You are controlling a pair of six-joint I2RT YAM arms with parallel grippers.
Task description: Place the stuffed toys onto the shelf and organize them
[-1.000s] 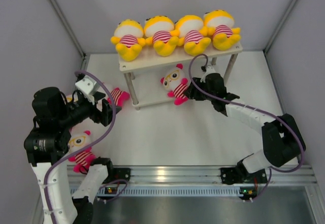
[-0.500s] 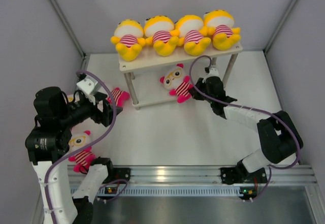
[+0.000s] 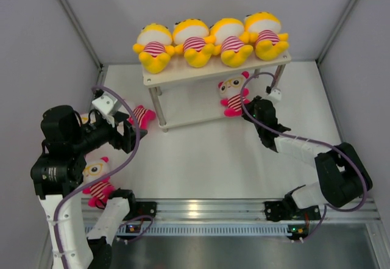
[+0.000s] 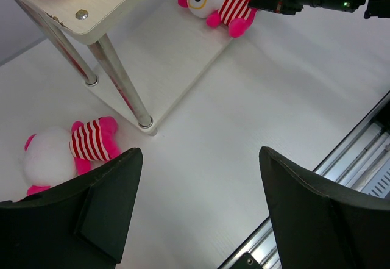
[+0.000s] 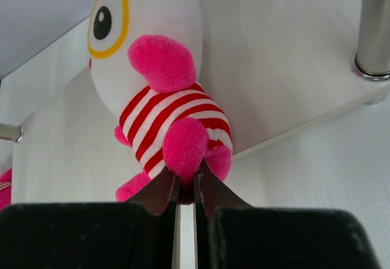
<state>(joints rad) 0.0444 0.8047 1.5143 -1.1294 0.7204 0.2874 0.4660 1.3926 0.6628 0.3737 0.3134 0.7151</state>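
Note:
Several yellow stuffed toys (image 3: 192, 40) sit in a row on the shelf's top board (image 3: 177, 74). On the lower board (image 5: 274, 68) lies a pink stuffed toy (image 3: 233, 92) (image 5: 152, 68), under the right half of the shelf. My right gripper (image 3: 247, 107) (image 5: 186, 180) is shut on its pink foot. A second pink toy (image 3: 141, 115) (image 4: 61, 156) lies on the table left of the shelf's front leg (image 4: 119, 80). My left gripper (image 3: 128, 136) (image 4: 200, 159) hangs open just beside it, holding nothing. A third pink toy (image 3: 97, 180) lies by the left arm's base.
Grey walls close in the table on the left, right and back. A metal rail (image 3: 207, 208) runs along the near edge. The shelf's thin right leg (image 5: 373, 31) stands just right of the held toy.
My right gripper shut on the pink toy's foot and moved it rightward along the lower board. The left arm barely moved.

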